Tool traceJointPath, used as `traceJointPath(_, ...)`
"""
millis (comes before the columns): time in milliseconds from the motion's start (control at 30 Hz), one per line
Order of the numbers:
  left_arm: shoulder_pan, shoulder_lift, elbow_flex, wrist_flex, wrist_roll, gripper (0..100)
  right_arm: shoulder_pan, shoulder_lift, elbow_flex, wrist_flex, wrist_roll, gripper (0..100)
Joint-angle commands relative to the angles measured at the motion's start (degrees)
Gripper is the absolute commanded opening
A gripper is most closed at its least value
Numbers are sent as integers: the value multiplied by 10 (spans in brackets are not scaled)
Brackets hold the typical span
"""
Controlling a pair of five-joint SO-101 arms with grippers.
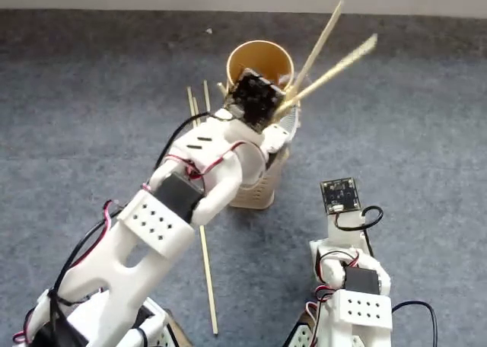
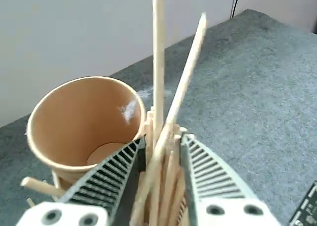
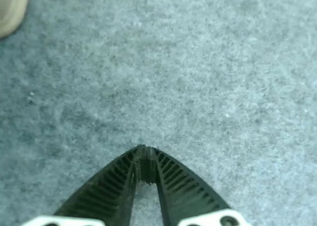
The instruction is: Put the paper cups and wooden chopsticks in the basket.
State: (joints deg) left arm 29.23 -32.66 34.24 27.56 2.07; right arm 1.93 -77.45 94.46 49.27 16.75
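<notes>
Short of the basket, the right gripper is pinched together, empty. Beside the basket lies a loose chopstick (light, stiff, likely to roll; pinch mid-length). Above it the left gripper releases chopsticks; the cup stands at its far side.

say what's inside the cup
Nothing visible: the cup shows bare walls and part of its floor. The rest of the floor is covered by the cup's own near rim.

Grey felt-covered table, pale basket standing on it, loose wooden chopsticks lying beside the basket
</notes>
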Motion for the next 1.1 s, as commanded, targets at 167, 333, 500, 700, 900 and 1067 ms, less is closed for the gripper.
traceJointPath(167, -65, -65, 5, -4, -7, 210, -6, -6, 0, -9, 6, 5)
traceJointPath(333, -102, -100, 21, -3, -6, 210, -6, -6, 0, -9, 6, 5)
traceJointPath(500, -151, -171, 28, -3, -4, 202, -6, -6, 0, -9, 6, 5)
traceJointPath(700, -199, -277, 23, 50, -7, 162, -6, -6, 0, -9, 6, 5)
traceJointPath(900, -342, -268, 51, 207, -7, 165, -3, -6, 0, -9, 6, 5)
traceJointPath(1067, -378, -131, 82, 263, -23, 165, -5, -6, 0, -9, 6, 5)
